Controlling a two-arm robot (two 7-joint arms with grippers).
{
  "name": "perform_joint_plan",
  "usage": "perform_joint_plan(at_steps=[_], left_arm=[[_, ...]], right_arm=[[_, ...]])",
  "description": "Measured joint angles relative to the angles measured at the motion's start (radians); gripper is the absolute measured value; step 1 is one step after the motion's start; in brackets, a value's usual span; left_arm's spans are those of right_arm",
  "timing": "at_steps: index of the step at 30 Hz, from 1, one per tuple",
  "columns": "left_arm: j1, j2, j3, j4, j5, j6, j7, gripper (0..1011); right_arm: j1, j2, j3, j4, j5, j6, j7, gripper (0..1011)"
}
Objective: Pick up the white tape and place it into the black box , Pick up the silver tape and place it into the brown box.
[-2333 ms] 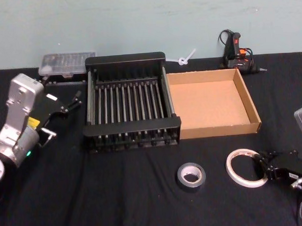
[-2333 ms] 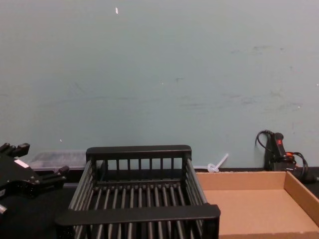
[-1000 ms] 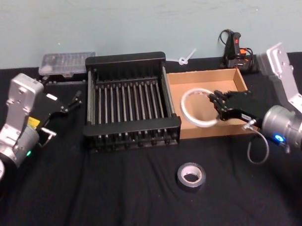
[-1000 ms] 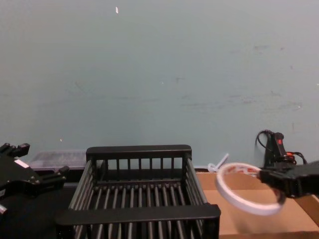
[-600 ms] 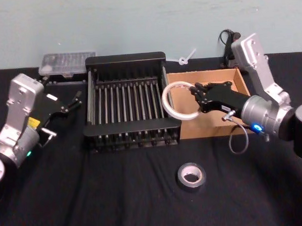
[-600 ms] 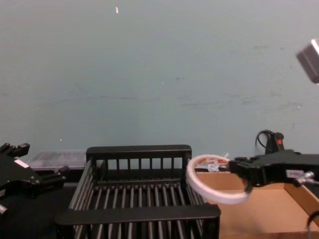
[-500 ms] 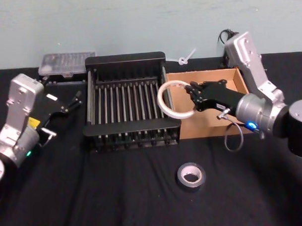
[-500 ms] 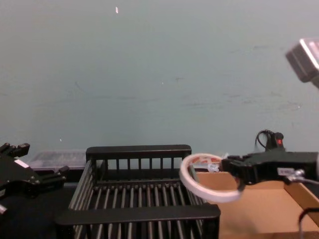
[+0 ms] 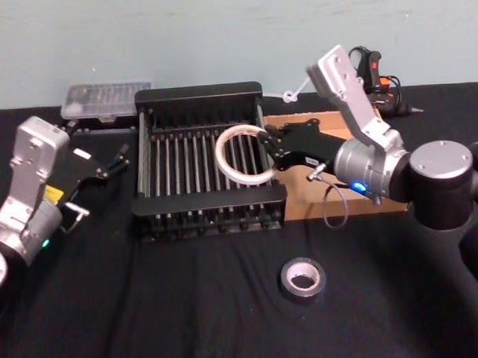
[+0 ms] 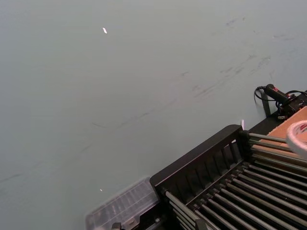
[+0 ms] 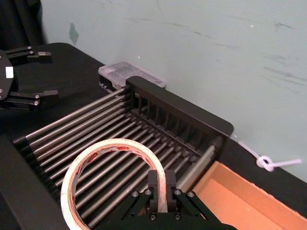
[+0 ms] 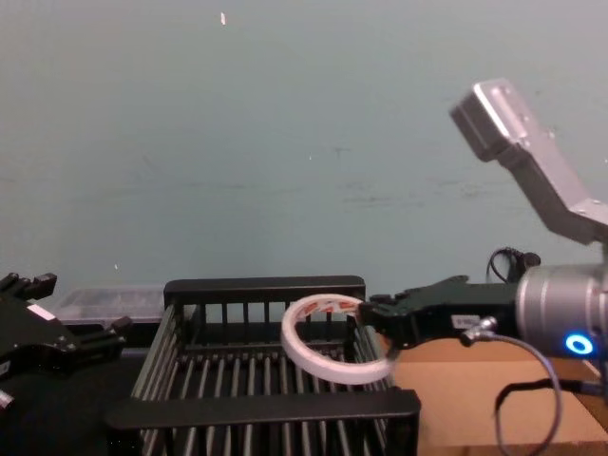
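R gripper (image 9: pixel 274 156) is carrying the white tape (image 9: pixel 243 154) over the black box (image 9: pixel 200 158), right half.
It is pinching the ring's wall, ring hanging tilted above the slats, not touching yet. Best approach, in my judgement: go lower before letting go, get the ring level & away from the right rim, so it is not bouncing or catching a bar. L gripper (image 9: pixel 105 165) is parked beside the box, fingers apart, holding nothing. Silver tape (image 9: pixel 304 279) is lying on the cloth in front, well apart from the brown box (image 9: pixel 300 119).
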Motion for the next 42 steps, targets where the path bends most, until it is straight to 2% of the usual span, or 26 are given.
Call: perform_joint_plan(at_steps=[11, 23, 30, 31, 33, 36, 39, 42], left_arm=[[0.000, 0.000, 0.000, 0.000, 0.000, 0.000, 0.000, 1001], [0.000, 0.000, 0.000, 0.000, 0.000, 0.000, 0.000, 1001], [0.000, 0.000, 0.000, 0.000, 0.000, 0.000, 0.000, 1001], [0.000, 0.000, 0.000, 0.000, 0.000, 0.000, 0.000, 1002], [0.000, 0.000, 0.000, 0.000, 0.000, 0.000, 0.000, 1001], [0.000, 0.000, 0.000, 0.000, 0.000, 0.000, 0.000, 1001], [0.000, 0.000, 0.000, 0.000, 0.000, 0.000, 0.000, 1001], [0.000, 0.000, 0.000, 0.000, 0.000, 0.000, 0.000, 1002]], right_arm=[[0.056, -0.057, -0.024, 0.086, -0.037, -0.014, 0.008, 98], [0.055, -0.056, -0.025, 0.084, -0.037, -0.014, 0.008, 101], [0.054, -0.055, -0.024, 0.082, -0.036, -0.014, 0.008, 261], [0.054, -0.054, -0.024, 0.081, -0.035, -0.013, 0.008, 329], [0.054, -0.054, -0.024, 0.081, -0.035, -0.013, 0.008, 400], [0.053, -0.054, -0.024, 0.081, -0.035, -0.013, 0.008, 460], [0.053, -0.054, -0.024, 0.080, -0.035, -0.013, 0.008, 589], [0.053, -0.053, -0.024, 0.080, -0.034, -0.013, 0.008, 660]])
